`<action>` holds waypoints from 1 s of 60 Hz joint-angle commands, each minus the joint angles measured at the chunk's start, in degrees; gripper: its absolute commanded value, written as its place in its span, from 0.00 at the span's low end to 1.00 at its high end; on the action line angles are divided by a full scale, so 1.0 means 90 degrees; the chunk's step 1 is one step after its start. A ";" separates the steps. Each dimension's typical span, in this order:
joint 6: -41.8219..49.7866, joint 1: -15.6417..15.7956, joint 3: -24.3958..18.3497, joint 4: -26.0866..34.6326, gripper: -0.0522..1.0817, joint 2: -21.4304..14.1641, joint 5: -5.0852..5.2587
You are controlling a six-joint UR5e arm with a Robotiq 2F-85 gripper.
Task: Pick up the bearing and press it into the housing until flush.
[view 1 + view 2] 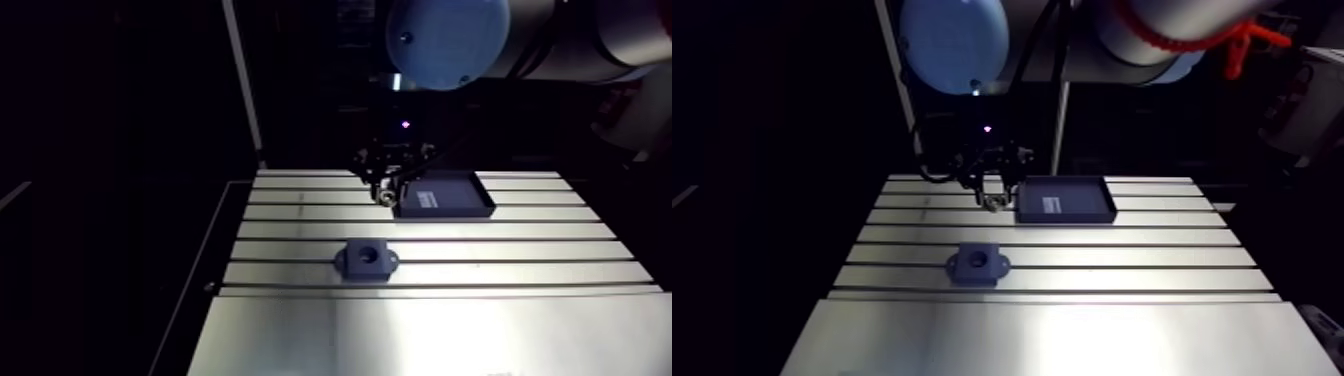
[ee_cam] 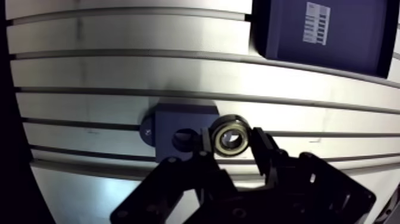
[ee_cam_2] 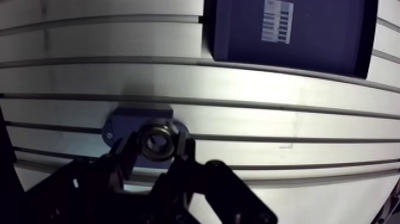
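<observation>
You have one slotted table carrying one dark tray with a white label on its floor, and one housing lying apart from the tray. Your gripper is clamped on the single bearing, one finger on each side, held beside the tray's corner and clear of the housing.

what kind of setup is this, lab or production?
Probably a lab press-fit test bench: slotted aluminium table, one housing on it, a bearing clamped in the gripper jaws, a dark tray nearby.
</observation>
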 commanded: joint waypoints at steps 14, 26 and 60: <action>-0.0041 0.0171 0.0467 -0.0511 0.62 -0.0039 0.0048; -0.0042 0.0205 0.0568 -0.0523 0.62 -0.0057 0.0085; -0.0150 0.0298 0.0842 -0.0836 0.62 -0.0068 0.0077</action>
